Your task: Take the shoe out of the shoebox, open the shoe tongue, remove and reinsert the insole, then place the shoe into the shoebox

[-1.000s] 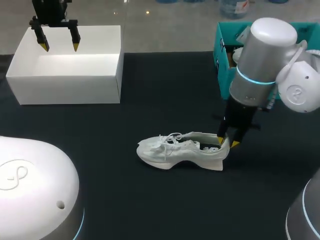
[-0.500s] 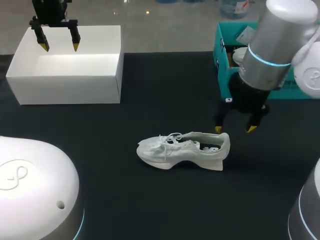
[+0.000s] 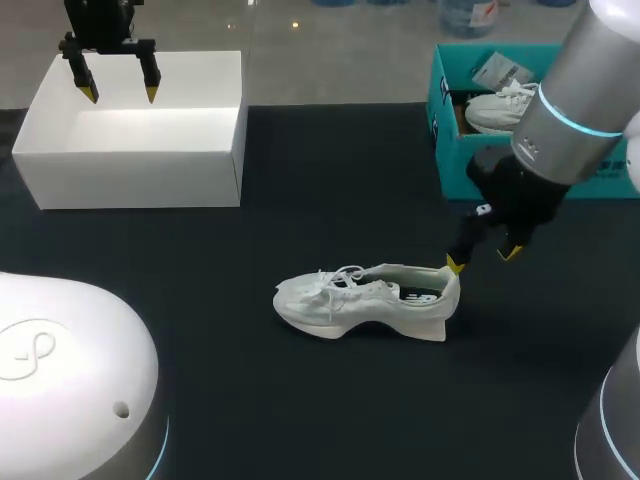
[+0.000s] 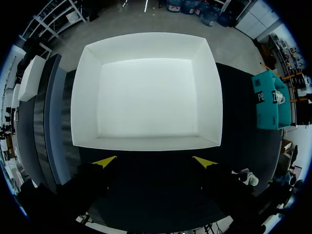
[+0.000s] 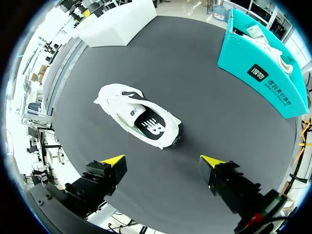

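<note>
Shoe (image 3: 365, 300) lay mid-table outside the white box (image 3: 130, 165), right gripper (image 3: 483, 258) spread empty by its heel, left gripper (image 3: 121, 95) spread empty over the white box; insole looked seated, so regrasping for boxing seemed next.

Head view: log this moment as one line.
shoe: upright on table, unheld | right jaws: open, empty, by heel | left jaws: open, over empty white box

The right arm (image 3: 585, 85) is a silver-grey cylinder banded by a glowing cyan ring. The left arm (image 3: 60, 380) shows a white dome with an embossed looped logo and a small hole. The left claw (image 3: 121, 95) and right claw (image 3: 483, 258) are black and boxy, with pointed yellow fingertips.
</note>
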Robot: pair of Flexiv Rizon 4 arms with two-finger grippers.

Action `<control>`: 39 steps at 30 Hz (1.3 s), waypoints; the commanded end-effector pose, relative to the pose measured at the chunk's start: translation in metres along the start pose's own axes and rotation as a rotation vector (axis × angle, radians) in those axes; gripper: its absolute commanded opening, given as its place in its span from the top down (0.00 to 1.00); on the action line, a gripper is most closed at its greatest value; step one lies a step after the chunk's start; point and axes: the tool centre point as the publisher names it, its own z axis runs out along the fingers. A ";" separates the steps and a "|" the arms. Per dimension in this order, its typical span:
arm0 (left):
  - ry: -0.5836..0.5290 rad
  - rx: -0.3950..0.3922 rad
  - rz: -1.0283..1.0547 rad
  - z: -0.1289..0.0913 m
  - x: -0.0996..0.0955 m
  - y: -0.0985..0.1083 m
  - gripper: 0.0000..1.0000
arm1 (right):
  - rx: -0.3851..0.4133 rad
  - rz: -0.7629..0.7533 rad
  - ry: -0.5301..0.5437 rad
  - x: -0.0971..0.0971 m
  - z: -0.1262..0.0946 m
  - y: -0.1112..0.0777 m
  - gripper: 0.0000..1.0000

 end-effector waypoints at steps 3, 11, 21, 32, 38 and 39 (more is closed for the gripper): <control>0.000 0.000 0.000 0.000 0.000 0.000 0.00 | -0.003 0.001 0.001 0.000 0.002 0.000 0.00; 0.000 0.000 0.000 0.000 0.000 0.000 0.00 | -0.076 -0.549 -0.064 -0.037 -0.034 -0.023 0.00; 0.000 0.000 0.000 0.000 0.000 0.000 0.00 | 0.066 -0.616 0.036 -0.084 -0.040 -0.063 0.00; 0.000 0.000 0.000 0.000 0.000 0.000 0.00 | 0.066 -0.616 0.036 -0.084 -0.040 -0.063 0.00; 0.000 0.000 0.000 0.000 0.000 0.000 0.00 | 0.066 -0.616 0.036 -0.084 -0.040 -0.063 0.00; 0.000 0.000 0.000 0.000 0.000 0.000 0.00 | 0.066 -0.616 0.036 -0.084 -0.040 -0.063 0.00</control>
